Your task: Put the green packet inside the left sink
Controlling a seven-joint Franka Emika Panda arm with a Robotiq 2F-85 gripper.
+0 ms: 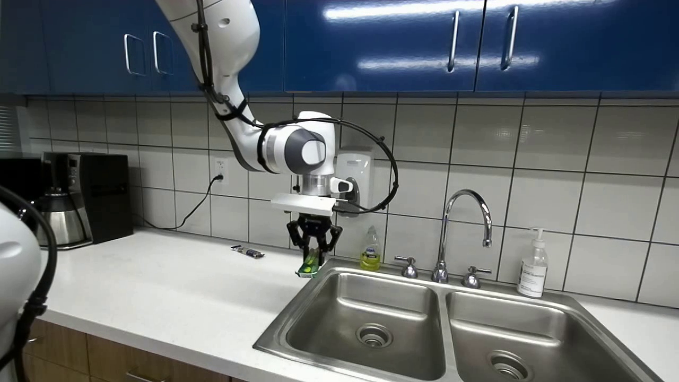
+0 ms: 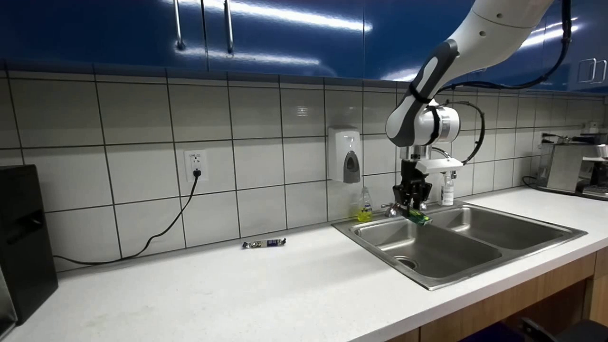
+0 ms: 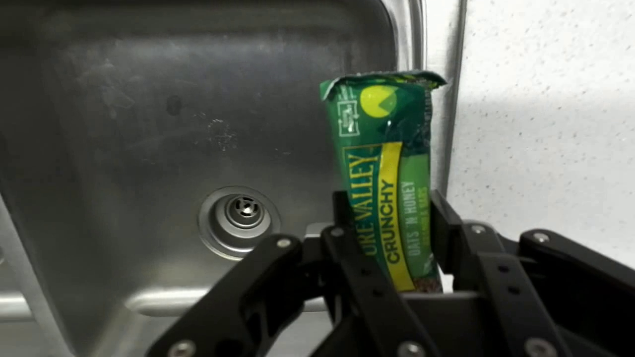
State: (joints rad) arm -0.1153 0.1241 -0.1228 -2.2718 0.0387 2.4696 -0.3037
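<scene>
- The pincer (image 3: 391, 213) was clamped on the packet (image 3: 384, 168), its fingers (image 3: 446, 233) against the two long edges; it pointed downward in both exterior views.
- The packet hung in the air in the pincer's grip; in the wrist view its crimped end stuck out past the fingertips, and "CRUNCHY" stood on a yellow stripe between the fingers.
- The left sink (image 1: 329, 329) lay below the pincer; in the wrist view the packet hid part of its rim, with the drain (image 3: 240, 221) to the left of the pincer and the tabletop (image 1: 159, 286) to the right.
- The right sink (image 1: 477, 329) lay to the right of the pincer in both exterior views; in an exterior view the soap (image 1: 370, 254) stood to the right too, the tap (image 1: 443, 239) farther that way and the pump bottle (image 1: 533, 271) farther still.
- The bar (image 1: 247, 251) lay on the tabletop to the left of the pincer in both exterior views; in an exterior view the coffee maker (image 1: 101, 196) stood farther left, and the dispenser (image 1: 354, 170) showed above the pincer and to the right.
</scene>
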